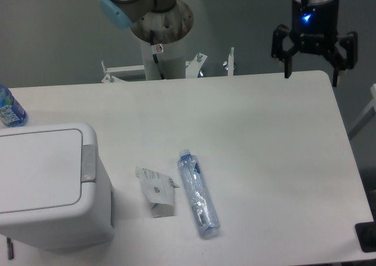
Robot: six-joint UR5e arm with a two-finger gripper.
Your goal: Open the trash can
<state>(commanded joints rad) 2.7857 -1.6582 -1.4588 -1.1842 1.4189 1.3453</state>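
The trash can (50, 187) is a large white bin at the front left of the table, lid flat and shut, with a small grey push-latch (88, 162) on its right rim. My gripper (312, 73) hangs at the far right back edge of the table, far from the can. Its fingers (288, 72) are spread apart and hold nothing.
A crushed clear plastic bottle (198, 193) lies right of the can. A crumpled white paper scrap (157, 191) lies between bottle and can. A blue-labelled bottle (9, 109) stands at the left edge behind the can. The robot base (160, 37) stands at the back.
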